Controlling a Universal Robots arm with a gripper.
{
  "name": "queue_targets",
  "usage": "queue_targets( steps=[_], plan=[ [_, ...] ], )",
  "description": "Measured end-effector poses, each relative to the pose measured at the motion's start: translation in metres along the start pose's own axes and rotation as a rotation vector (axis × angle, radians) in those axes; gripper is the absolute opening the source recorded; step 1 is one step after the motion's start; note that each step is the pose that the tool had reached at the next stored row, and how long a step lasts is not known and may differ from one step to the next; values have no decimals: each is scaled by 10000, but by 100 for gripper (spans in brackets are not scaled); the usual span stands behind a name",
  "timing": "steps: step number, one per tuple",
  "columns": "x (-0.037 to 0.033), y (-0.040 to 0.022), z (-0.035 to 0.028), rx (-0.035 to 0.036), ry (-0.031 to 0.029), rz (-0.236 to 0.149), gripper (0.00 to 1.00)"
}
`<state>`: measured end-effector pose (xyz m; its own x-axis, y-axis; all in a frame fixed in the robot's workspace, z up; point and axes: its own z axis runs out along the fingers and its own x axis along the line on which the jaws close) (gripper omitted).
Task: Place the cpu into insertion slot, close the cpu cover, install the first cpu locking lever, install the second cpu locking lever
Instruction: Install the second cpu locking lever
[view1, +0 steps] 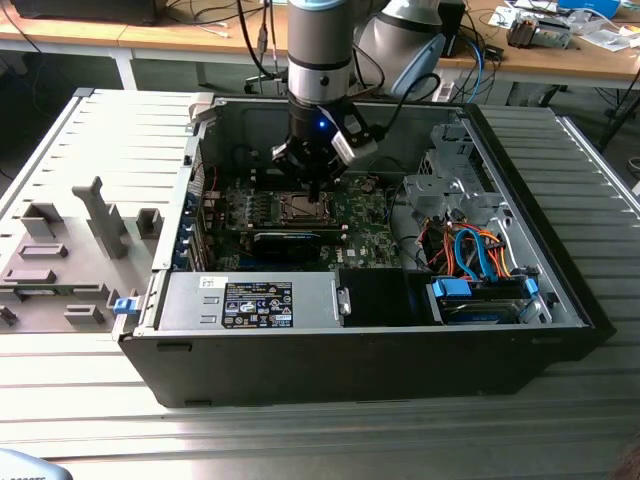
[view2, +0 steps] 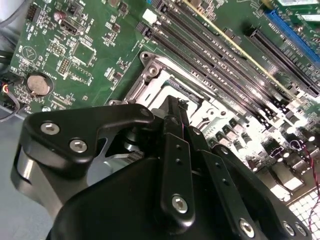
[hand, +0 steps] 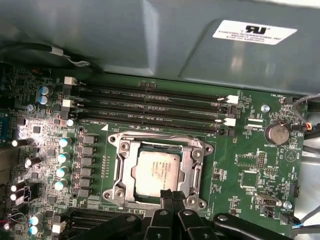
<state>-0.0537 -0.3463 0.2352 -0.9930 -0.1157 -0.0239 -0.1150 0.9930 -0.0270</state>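
The cpu, a small square chip with a silvery top, lies flat in the insertion slot on the green motherboard. The cpu cover, a silver metal frame, lies down around the chip. My gripper hangs just over the socket's edge beside the cpu, its two black fingertips pressed together with nothing visible between them. In the second wrist view my gripper points down at the socket. The exterior view has my gripper inside the open computer case, right above the socket.
Black memory slots run along one side of the socket, with capacitors and a coin battery nearby. A black graphics card, power supply and cable bundle crowd the case. A grey fixture tray lies outside.
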Motion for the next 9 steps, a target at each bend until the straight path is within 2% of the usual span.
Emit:
queue_targets(
  steps=[3, 4, 5, 9],
  plan=[
    [6, -57, 2, 0, 0, 0, 11],
    [14, -119, 3, 0, 0, -1, 11],
    [17, -145, 3, 0, 0, -1, 11],
    [21, -186, 5, 0, 0, -1, 11]
  ],
)
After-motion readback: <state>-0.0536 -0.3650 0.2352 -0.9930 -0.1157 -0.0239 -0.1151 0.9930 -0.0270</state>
